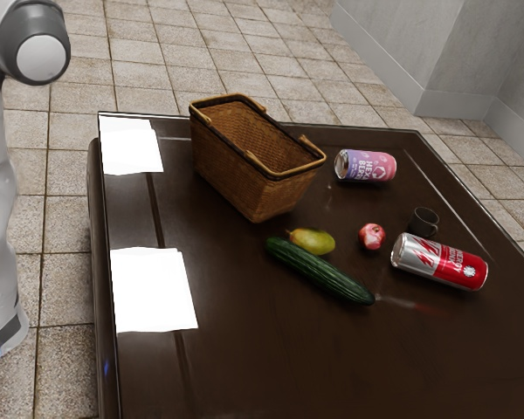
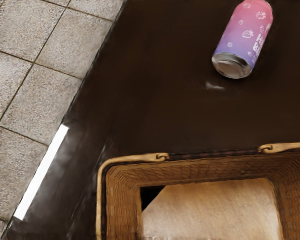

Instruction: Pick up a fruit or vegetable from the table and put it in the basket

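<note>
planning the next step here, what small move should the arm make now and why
I'd probably ease the claw sideways toward the yellow-green fruit: it lies on the table near the basket, beside the cucumber, while the wrist view looks down into the basket, so the hand seems to need shifting before any grasp.

The pear (image 1: 314, 242) wore yellow-green, the cucumber (image 1: 321, 272) deep green with paler streaks, and the small round fruit (image 1: 372, 236) mottled red and cream, against a dark brown table (image 1: 271, 358). The basket (image 1: 236, 175) showed a brown weave and tan handles (image 2: 135, 158). One can (image 1: 365, 166) blended pink into purple behind white berry drawings; another can (image 1: 439, 262) paired red and silver.
</note>
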Available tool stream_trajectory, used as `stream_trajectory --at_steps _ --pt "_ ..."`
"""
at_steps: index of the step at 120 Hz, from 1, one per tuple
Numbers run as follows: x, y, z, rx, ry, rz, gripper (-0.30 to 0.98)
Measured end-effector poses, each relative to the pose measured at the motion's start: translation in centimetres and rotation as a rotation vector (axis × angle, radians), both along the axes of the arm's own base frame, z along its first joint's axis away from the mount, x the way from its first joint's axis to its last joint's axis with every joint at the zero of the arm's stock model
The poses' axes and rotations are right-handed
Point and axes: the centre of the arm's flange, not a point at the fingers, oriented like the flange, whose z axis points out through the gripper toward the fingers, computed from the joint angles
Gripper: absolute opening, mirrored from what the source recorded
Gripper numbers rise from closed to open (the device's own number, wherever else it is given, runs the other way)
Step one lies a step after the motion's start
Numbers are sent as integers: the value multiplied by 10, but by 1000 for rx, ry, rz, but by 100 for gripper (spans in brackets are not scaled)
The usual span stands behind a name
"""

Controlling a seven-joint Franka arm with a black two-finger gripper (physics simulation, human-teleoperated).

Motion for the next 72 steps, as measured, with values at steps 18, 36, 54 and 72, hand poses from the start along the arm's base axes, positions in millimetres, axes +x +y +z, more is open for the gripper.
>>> stream_trajectory --at_steps 18,36,54,72 --pt "-108 116 -13 -101 141 308 67" --pt "-192 203 -45 -214 184 539 67" --pt "-118 163 -108 -233 194 340 67" --pt "15 -262 -168 -111 213 -597 67"
